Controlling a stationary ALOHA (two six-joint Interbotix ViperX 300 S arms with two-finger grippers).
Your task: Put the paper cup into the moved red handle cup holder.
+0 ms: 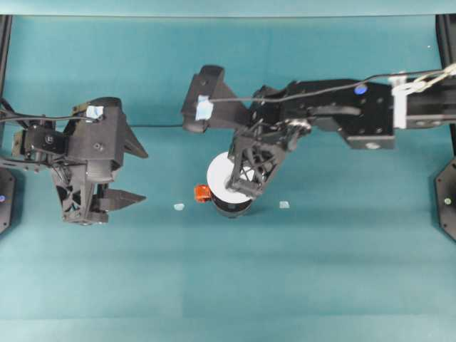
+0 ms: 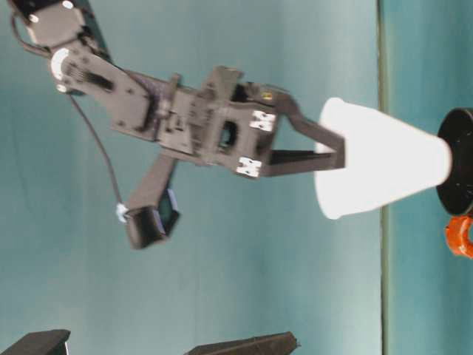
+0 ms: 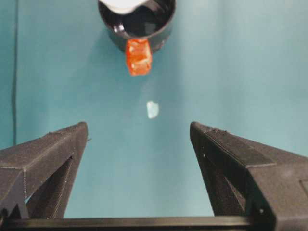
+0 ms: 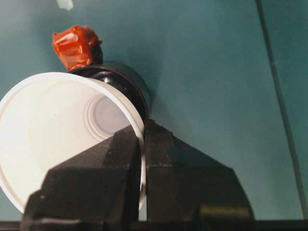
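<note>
Teal covers the whole table top, a smooth matte sheet with faint seams, and the backdrop behind it in the table-level view is the same teal; black frame posts stand at the far left and right edges of the overhead view. Two small pale scraps lie on the surface, one scrap just left of the holder's handle and another scrap to its right. Near the middle of the table stands the red handle cup holder, a glossy black cylinder with its orange-red handle tab pointing toward the left arm; its hollow looks dark and reflective in the left wrist view. The paper cup is white and empty, its greyish bottom visible through the mouth in the right wrist view. It hangs tilted above the holder, with its narrow base right at the holder's rim; whether it has entered the hollow cannot be told. The right gripper pinches the cup's rim, one finger inside the wall and one outside. The left gripper hovers well apart on the left, fingers spread wide and holding nothing.
</note>
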